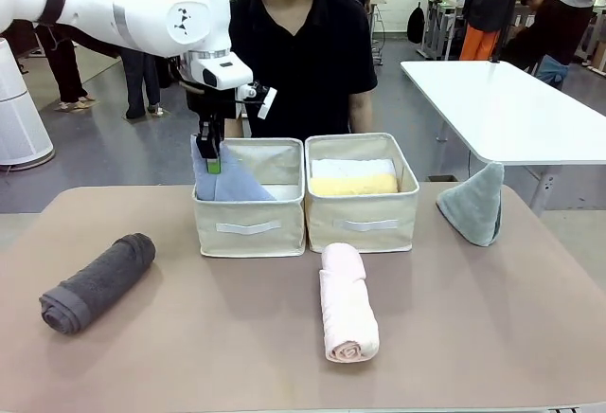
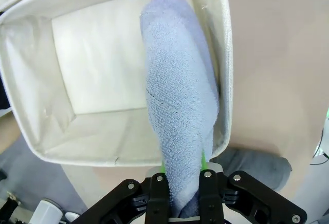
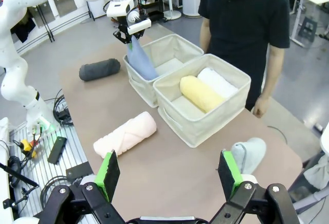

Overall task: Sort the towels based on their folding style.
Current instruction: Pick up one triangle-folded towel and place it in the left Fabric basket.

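My left gripper (image 1: 210,159) (image 2: 181,206) (image 3: 131,35) is shut on the tip of a light blue cone-folded towel (image 1: 227,182) (image 2: 177,106) (image 3: 141,59), whose wide end hangs down inside the left beige bin (image 1: 249,225) (image 2: 31,106) (image 3: 164,49). The right bin (image 1: 363,221) (image 3: 205,126) holds a rolled yellow towel (image 1: 353,185) (image 3: 199,94) and a rolled white towel (image 1: 352,167) (image 3: 218,82). On the table lie a rolled dark grey towel (image 1: 98,282) (image 3: 99,69) at left, a rolled pale pink towel (image 1: 347,302) (image 3: 125,133) in front of the bins, and a grey-green cone towel (image 1: 475,205) (image 3: 248,152) at right. My right gripper (image 3: 169,175) is open, high above the table's edge.
A person in a black shirt (image 1: 303,53) (image 3: 241,23) stands behind the bins at the far side. A white table (image 1: 511,110) stands to the back right. Open tabletop (image 1: 218,337) lies between the dark grey and pink rolls.
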`<state>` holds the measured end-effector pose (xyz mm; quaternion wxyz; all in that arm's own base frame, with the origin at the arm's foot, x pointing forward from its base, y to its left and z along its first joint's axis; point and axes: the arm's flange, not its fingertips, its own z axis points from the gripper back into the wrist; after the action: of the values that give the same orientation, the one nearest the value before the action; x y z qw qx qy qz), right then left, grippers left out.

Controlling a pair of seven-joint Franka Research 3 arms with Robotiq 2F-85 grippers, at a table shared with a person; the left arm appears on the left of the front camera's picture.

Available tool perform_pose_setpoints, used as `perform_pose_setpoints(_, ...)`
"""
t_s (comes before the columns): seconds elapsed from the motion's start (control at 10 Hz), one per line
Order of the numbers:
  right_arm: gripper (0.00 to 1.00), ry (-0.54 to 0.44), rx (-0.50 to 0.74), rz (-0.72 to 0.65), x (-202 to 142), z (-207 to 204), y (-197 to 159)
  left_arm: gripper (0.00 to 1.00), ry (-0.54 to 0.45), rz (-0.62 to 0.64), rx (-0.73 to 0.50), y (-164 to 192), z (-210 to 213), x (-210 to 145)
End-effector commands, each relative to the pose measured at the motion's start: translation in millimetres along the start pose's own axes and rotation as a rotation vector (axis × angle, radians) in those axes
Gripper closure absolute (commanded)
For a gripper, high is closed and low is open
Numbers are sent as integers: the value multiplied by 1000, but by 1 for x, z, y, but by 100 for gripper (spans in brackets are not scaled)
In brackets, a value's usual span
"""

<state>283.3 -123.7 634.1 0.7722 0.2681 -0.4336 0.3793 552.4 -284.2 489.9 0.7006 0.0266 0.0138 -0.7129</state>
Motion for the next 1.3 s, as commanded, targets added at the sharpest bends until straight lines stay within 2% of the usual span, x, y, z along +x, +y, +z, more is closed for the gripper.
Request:
perform_pose_setpoints(0.0,0,-4,-7,1,-1,-3,0,81,-10,-16,-13,-2,-15,1)
perform_pose_setpoints(0.4,0,-4,-7,1,-1,-3,0,81,19,-9,-48,-2,-49,11)
perform_pose_setpoints(0.6,0,-4,-7,1,-1,-3,0,81,22,-14,-48,-3,-50,11)
perform_pose_setpoints(0.7,0,-4,-7,1,-1,-3,0,22,23,-19,-46,-3,-49,10)
perform_pose_setpoints(0.8,0,-4,-7,1,-1,-3,0,22,22,-20,-37,-3,-47,9)
perform_pose_setpoints(0.9,0,-4,-7,1,-1,-3,0,0,22,-17,-31,-3,-44,9)
perform_pose_setpoints(1.0,0,-4,-7,1,-1,-3,0,19,23,-14,-24,-3,-42,9)
perform_pose_setpoints(1.1,0,-4,-7,1,-1,-3,0,0,23,-14,-21,-2,-40,9)
perform_pose_setpoints(1.2,0,-4,-7,1,-1,-3,0,0,25,-13,-17,-2,-39,9)
